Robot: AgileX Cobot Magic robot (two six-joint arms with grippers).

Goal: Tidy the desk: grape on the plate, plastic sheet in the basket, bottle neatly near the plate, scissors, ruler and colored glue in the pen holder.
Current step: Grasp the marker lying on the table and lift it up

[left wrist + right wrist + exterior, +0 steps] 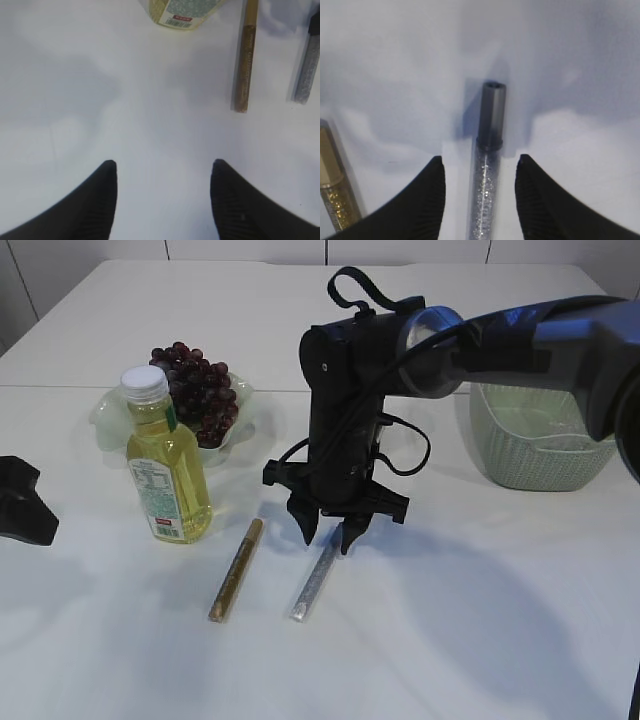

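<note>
Right gripper straddling silver glue, grapes on plate, sheet in basket

2 glitter glue sticks, gold and silver, lie side by side.

The white desk is carrying everything in view, its smooth top taking soft grey shadows toward the near side. A faint seam is running across it at the far left. Behind the desk's far edge, a pale wall of panels with thin dark joints is showing.
</note>
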